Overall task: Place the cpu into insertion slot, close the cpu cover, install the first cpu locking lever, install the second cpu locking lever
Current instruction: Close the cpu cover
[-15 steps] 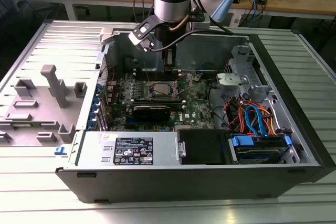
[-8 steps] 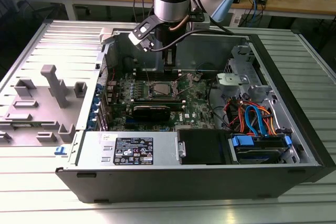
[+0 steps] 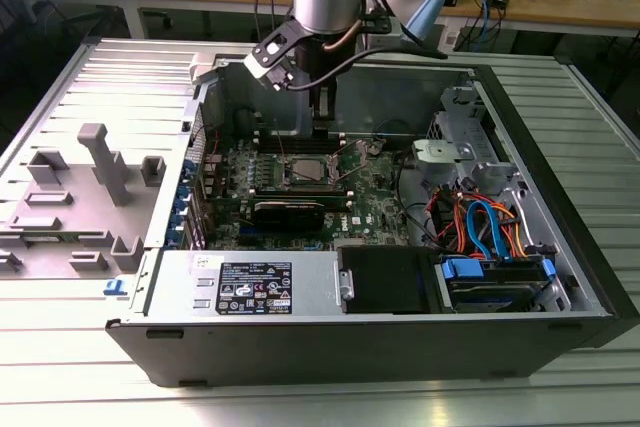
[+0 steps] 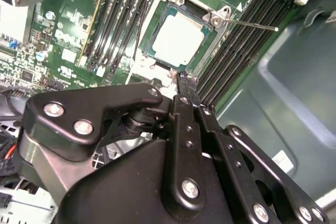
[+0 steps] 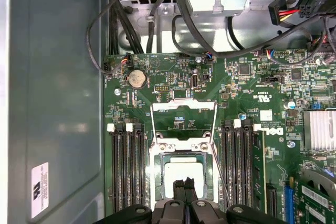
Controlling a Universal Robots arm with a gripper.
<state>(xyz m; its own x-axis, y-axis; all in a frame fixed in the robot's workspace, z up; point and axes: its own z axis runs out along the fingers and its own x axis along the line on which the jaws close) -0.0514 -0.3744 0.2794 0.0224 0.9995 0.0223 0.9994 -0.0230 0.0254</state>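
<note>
The open computer case (image 3: 420, 342) lies on its side with the green motherboard (image 3: 370, 197) facing up. The gripper (image 5: 185, 182) hangs over the board's middle, fingers pressed together with nothing between them, above one edge of the insertion slot (image 5: 156, 171). The cpu cover (image 5: 183, 104) is swung open at the slot's opposite edge. The cpu (image 4: 178, 38) lies in the slot, silvery top up.

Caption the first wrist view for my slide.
Tool near the cpu seated in the insertion slot, cpu cover lying open.
</note>
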